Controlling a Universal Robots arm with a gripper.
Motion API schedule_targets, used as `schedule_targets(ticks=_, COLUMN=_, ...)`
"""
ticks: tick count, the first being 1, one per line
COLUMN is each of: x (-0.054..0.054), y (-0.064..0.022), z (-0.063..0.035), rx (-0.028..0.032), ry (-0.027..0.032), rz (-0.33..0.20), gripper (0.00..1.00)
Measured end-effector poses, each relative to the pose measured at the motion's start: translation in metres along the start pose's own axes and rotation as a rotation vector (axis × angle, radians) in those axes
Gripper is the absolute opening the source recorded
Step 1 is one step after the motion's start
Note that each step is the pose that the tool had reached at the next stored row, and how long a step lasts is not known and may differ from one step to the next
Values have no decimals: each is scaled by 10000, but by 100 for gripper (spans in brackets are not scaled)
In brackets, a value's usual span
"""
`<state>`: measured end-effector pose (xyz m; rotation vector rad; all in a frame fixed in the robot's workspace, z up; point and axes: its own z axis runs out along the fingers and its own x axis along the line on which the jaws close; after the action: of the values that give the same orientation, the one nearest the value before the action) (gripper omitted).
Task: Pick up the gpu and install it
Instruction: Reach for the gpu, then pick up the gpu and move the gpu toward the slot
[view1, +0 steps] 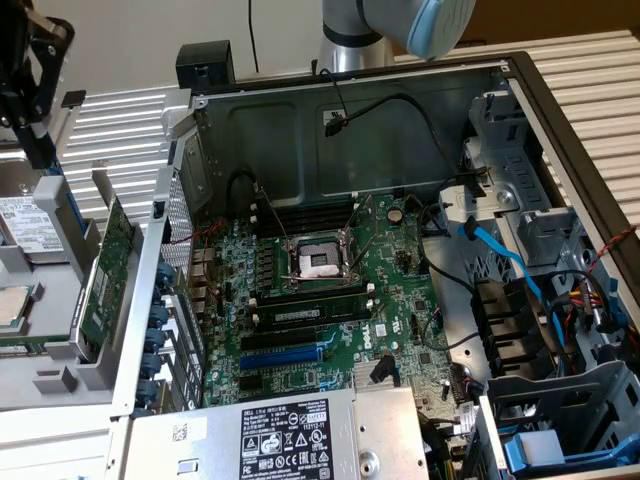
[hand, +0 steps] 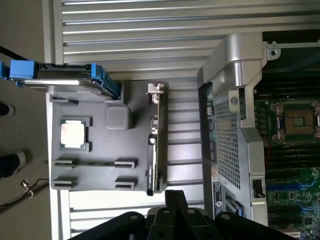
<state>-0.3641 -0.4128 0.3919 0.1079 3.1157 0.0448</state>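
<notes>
Slatted tabletop (hand: 150, 30) carrying tray (hand: 100, 175); gpu (hand: 153, 150) standing edgewise at tray edge nr case (hand: 235, 125). Claw (hand: 175, 197) hovering, fingers together, empty. Card prob. light, stiff, fragile; gripping top edge looking safest.

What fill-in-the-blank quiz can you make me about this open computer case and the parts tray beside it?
The flat green-board gpu card stands on edge in the ___ plastic tray. The long blue slot sits on the big green ___. The black gripper is ___, not holding the gpu card.
Missing words: grey; motherboard; shut.
</notes>
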Motion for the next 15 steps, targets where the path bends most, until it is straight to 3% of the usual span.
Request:
schedule_targets(ticks=6, x=258, y=-27, z=9, rx=1, ry=3, rz=1, gripper=11)
schedule_targets(ticks=15, x=259, y=-27, z=9, rx=0, ry=3, rz=0, gripper=11)
